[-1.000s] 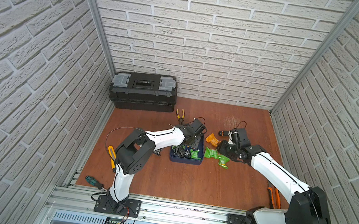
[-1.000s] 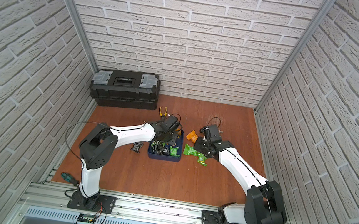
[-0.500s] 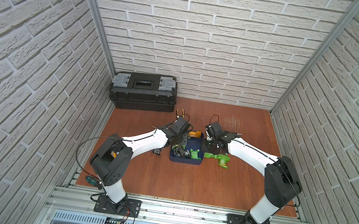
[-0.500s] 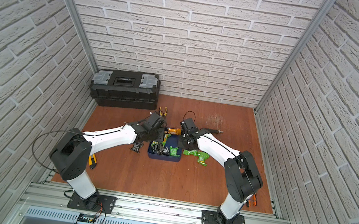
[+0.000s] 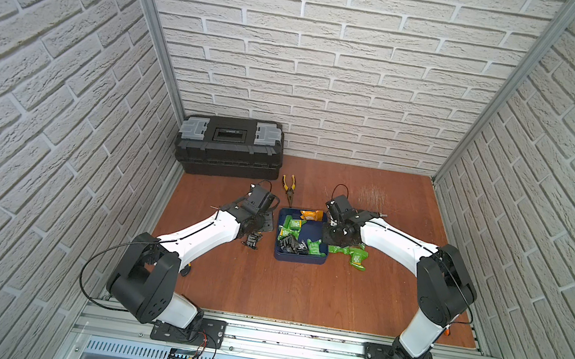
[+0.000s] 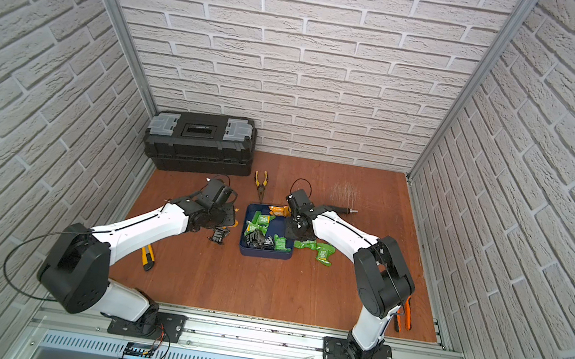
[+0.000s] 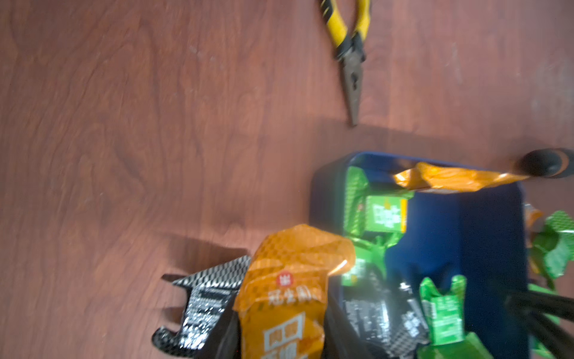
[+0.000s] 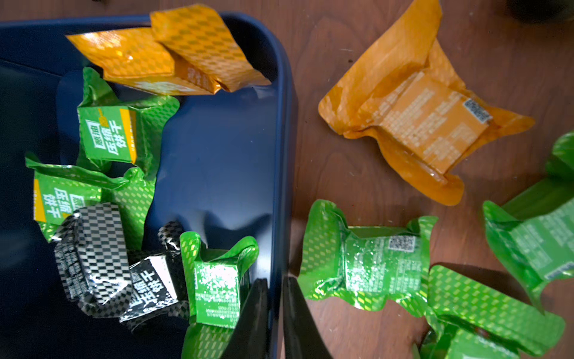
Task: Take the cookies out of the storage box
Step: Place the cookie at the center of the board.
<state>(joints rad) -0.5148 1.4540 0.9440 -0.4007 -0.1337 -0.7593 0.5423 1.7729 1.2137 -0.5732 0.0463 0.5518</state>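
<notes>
While L fingers (image 7: 336,337) clench orange 冠生园 pkt (image 7: 287,298), R fingers (image 8: 298,321) clamp box (image 8: 281,130) wall

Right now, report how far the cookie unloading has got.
Done: green packets, an orange packet and a black packet lie on the table beside the storage box. In hand: the left pincer grips a second orange packet; the right pincer clamps the box's wall. Left: about seven cookies, orange, green and black, lie inside.
</notes>
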